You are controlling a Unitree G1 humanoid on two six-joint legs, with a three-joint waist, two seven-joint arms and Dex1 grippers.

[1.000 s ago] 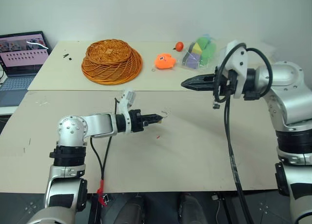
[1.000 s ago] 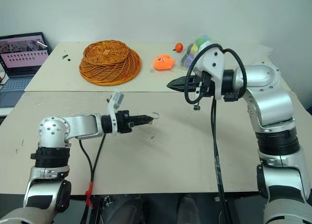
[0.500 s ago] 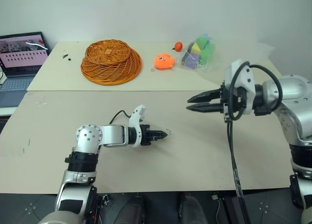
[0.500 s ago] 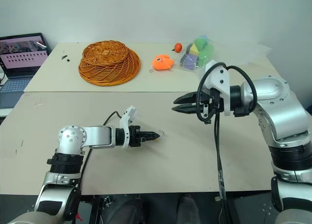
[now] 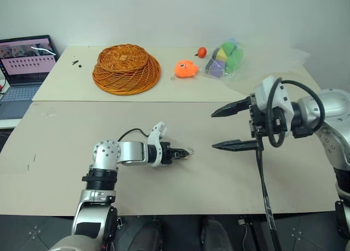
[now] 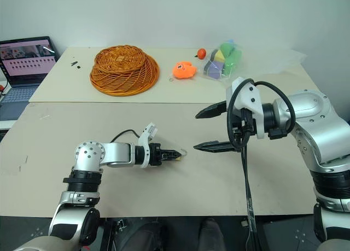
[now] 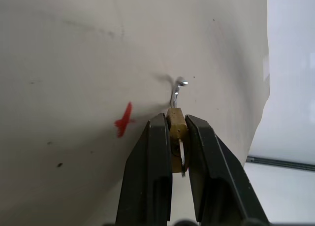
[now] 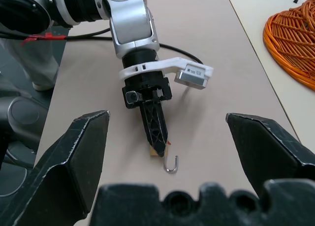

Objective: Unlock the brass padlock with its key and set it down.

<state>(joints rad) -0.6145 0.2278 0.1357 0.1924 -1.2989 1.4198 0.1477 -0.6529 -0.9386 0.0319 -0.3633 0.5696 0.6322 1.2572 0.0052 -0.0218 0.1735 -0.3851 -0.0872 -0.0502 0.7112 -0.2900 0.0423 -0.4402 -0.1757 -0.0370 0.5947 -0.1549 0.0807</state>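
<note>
Low over the table, left tool [image 7: 176, 132] pinching brass padlock [image 7: 176, 123], silver shackle swung open, right tool [image 5: 224, 129] spread wide.

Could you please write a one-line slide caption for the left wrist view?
Left gripper pinches the brass padlock above the table, silver shackle swung out, beside a red mark.
</note>
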